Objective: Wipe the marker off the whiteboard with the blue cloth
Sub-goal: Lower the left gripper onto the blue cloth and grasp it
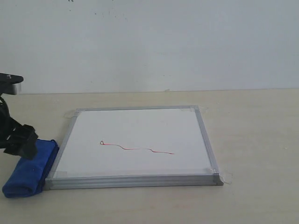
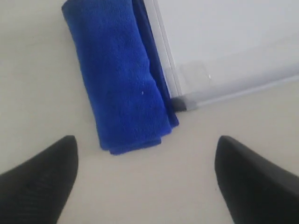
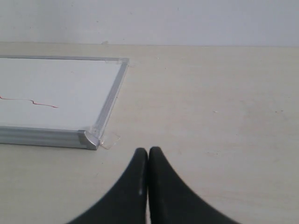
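Pale beige worktop (image 1: 252, 140) runs back to a plain white wall (image 1: 149, 42), and what I need sits on its left half. Largest on it is the flat, roughly square white whiteboard (image 1: 140, 126), with a silver-grey metal frame and clear tape at its corners. Against the frame's left side, by the near corner, lies the bright royal-blue fluffy microfibre cloth (image 1: 28, 175), rolled into a thick bundle. My left end effector (image 2: 145, 149) hangs just off one end of it, spread wide and grasping nothing; the bundle lies ahead of the tips, not between them. My right end effector (image 3: 148, 156) is clenched on nothing, over bare worktop near the board's right front corner. Smallest is the thin wavy red marker line (image 1: 138, 148) with its small loop, not yet wiped from the board's middle.

As I judge it, the step in hand is picking up the cloth. I'd straddle the roll across its width, centred and low enough to take its whole thickness. I'd keep clear of the frame so the bundle doesn't unroll.
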